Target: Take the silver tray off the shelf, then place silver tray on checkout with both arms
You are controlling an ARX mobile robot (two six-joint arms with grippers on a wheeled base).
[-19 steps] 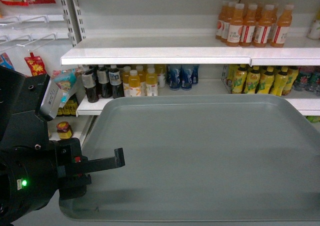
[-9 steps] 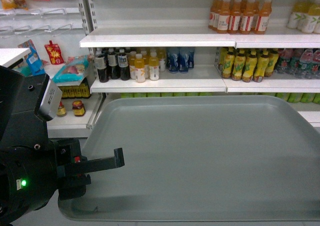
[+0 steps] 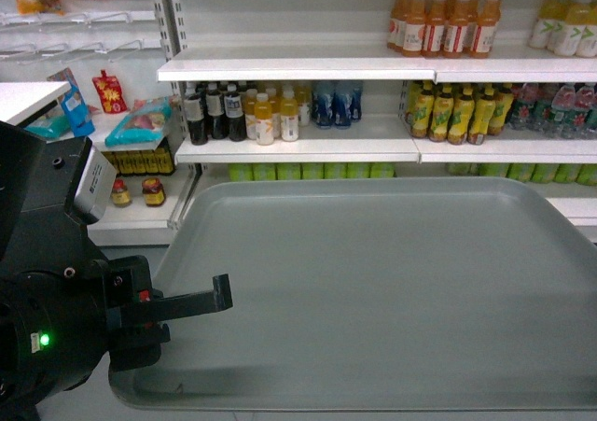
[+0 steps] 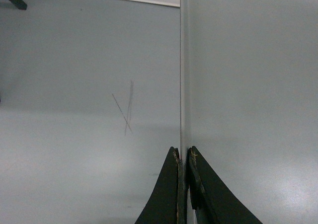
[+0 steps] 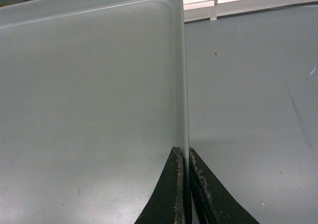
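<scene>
Tray (image 3: 373, 290) judged stiff, light, slippery | rim is pinched by left gripper (image 4: 183, 157) and right gripper (image 5: 183, 154) at opposite edges

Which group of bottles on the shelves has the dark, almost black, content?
The dark bottles at the left end of the middle shelf; the neighbouring groups are yellow, blue, orange or green.

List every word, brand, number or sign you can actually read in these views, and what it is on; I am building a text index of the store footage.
No text can be read.
Orange drink bottles: labels too small and blurred.
Dark bottles and yellow-green bottles: labels blurred.
Red snack packet: print illegible.
Silver tray, gripped at its edges by the left gripper and right gripper: unmarked.
</scene>
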